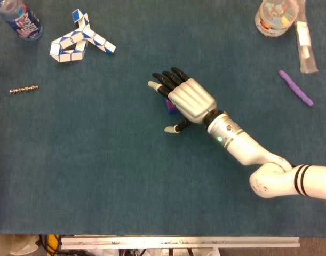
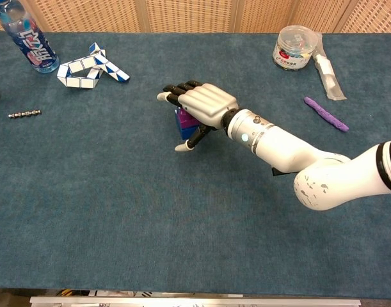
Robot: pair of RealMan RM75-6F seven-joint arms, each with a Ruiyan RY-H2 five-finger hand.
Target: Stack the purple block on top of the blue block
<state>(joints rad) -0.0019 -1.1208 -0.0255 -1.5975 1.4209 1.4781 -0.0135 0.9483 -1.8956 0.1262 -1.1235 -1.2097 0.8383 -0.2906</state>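
The purple block [image 2: 183, 118] sits on top of the blue block [image 2: 187, 132] in the middle of the table. In the head view only a sliver of the purple block [image 1: 170, 105] shows under the palm. My right hand [image 2: 205, 103] lies palm-down directly over the stack, its fingers stretched out flat beyond it. Its thumb points down to the cloth beside the blue block. Nothing is gripped, though whether the palm touches the purple block is hidden. From above, the right hand [image 1: 187, 98] covers most of the stack. My left hand appears in neither view.
A blue-and-white snake puzzle [image 1: 77, 40] and a bottle [image 1: 21, 20] lie at the far left. A bead chain [image 1: 23, 89] lies nearer on the left. At the far right are a clear jar [image 1: 277, 16], a wrapped packet [image 1: 304, 42] and a purple stick [image 1: 296, 88].
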